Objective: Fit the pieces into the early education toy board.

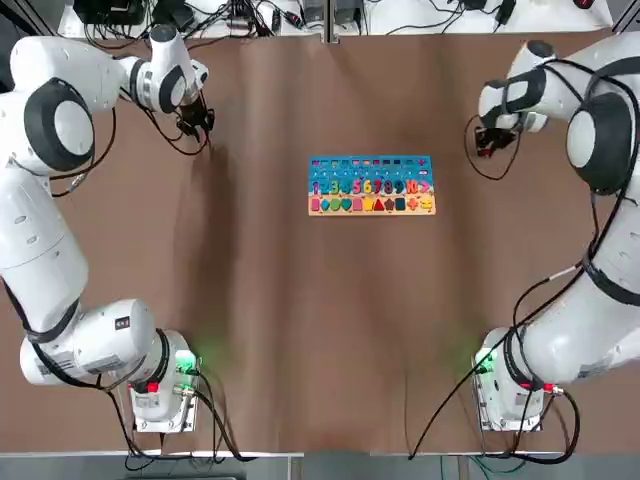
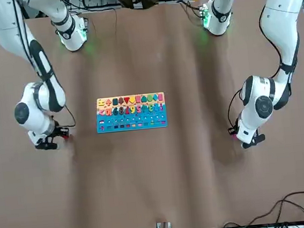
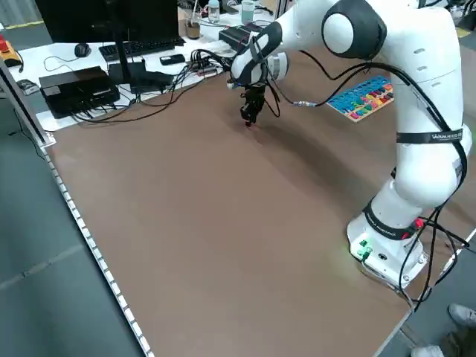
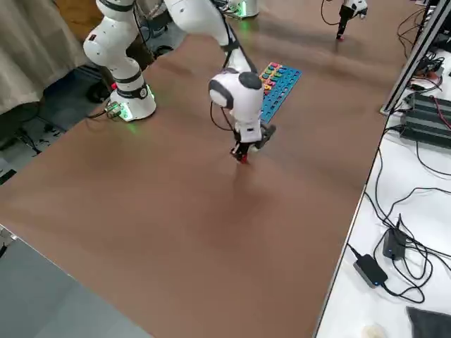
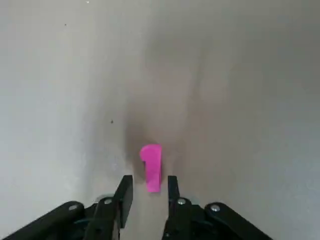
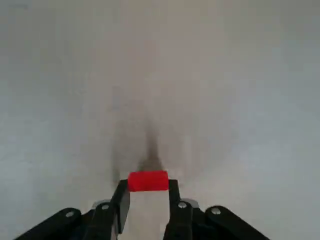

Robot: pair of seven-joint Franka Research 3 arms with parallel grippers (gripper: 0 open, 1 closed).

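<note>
The toy board, blue above a pale wooden strip and full of coloured numbers and shapes, lies at the table's far middle. My left gripper is down at the table far left of the board. In the left wrist view its fingers stand open on either side of a pink "1" piece, with a small gap on each side. My right gripper is low at the far right, shut on a red block piece. No other loose pieces show.
Both arm bases stand at the near edge. Cables and black electronics lie on a white bench beyond the far table edge, with a power adapter there too. Brown tabletop lies between the board and each gripper.
</note>
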